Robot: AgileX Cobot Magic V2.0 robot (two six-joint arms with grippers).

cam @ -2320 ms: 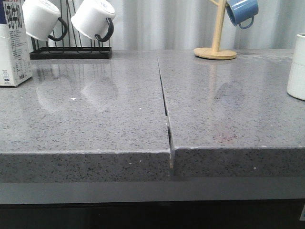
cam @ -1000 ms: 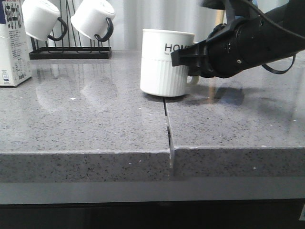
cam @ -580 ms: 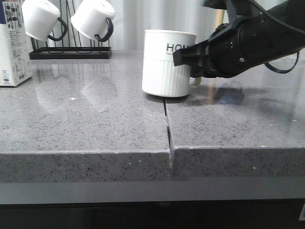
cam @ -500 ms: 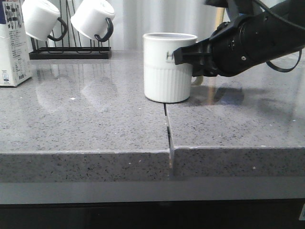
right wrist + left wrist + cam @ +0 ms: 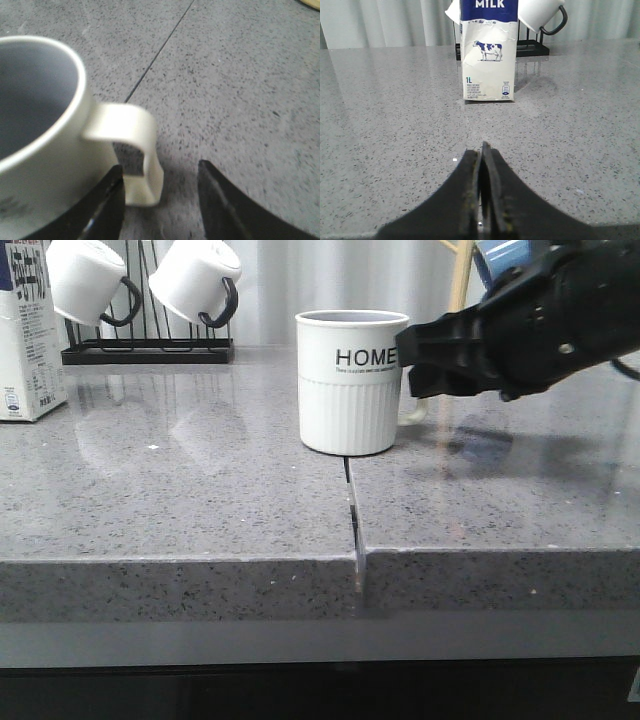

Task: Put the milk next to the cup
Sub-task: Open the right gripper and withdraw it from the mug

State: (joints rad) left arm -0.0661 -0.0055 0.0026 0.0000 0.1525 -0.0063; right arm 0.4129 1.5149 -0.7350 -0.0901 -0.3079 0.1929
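The cup (image 5: 352, 380), a white ribbed mug lettered "HOME", stands upright at mid-counter on the seam. My right gripper (image 5: 408, 362) is just right of it, level with its handle. In the right wrist view the gripper (image 5: 160, 175) is open, with the cup's handle (image 5: 145, 150) between the fingers, close to one finger (image 5: 107, 200) and apart from the other. The milk (image 5: 25, 335), a white carton with a blue top band, stands at the far left. In the left wrist view my left gripper (image 5: 481, 150) is shut and empty, low over the counter, pointing at the milk (image 5: 487, 55) some way ahead.
A black rack (image 5: 150, 350) with two white black-handled mugs stands at the back left, behind the milk. A wooden mug stand (image 5: 458, 290) with a blue mug (image 5: 500, 255) stands at the back right. A seam (image 5: 352, 500) splits the grey counter and runs to its front edge.
The right gripper carried the cup from the far right to mid-counter and set it down on the seam. It has now opened and drawn back a little to the right.
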